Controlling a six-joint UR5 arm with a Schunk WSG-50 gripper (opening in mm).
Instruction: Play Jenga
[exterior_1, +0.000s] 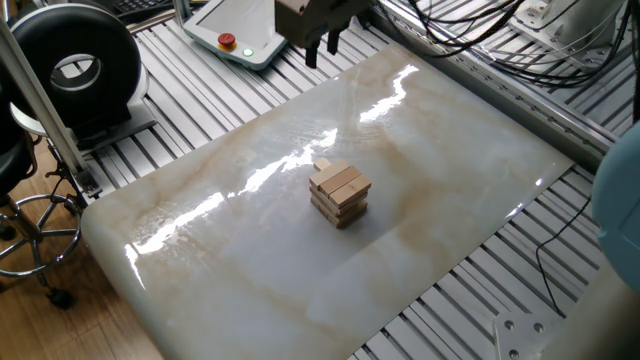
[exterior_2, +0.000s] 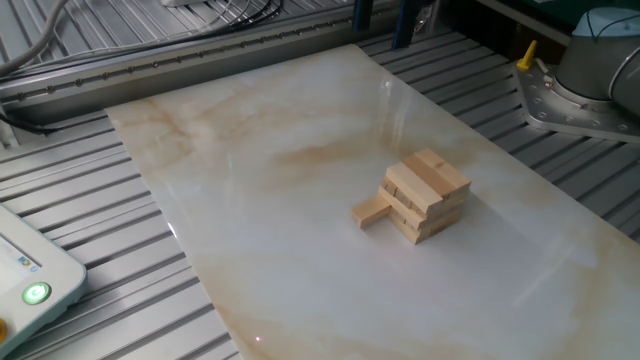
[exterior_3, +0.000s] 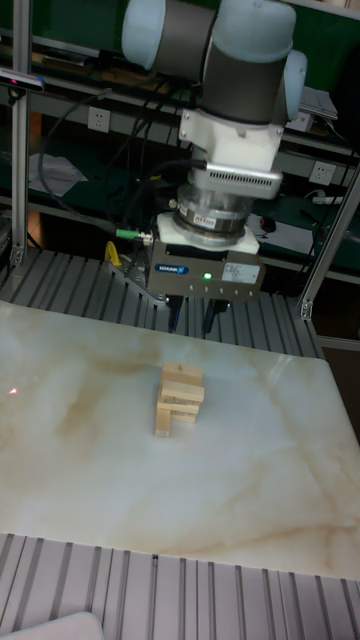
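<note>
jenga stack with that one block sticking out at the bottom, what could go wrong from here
1. The stack is short and loose, with one block poking out from its base. Pulling or bumping that block could likely drag the layers above and topple them.
2. The claw hangs off beyond the far edge of the marble slab, well away from the stack. A slightly misaimed approach could clip the top layer.

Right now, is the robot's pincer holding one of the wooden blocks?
No, nothing is held. The pincer hangs open and empty above the far edge of the marble table, apart from the small stack of light tan wooden blocks.
</note>
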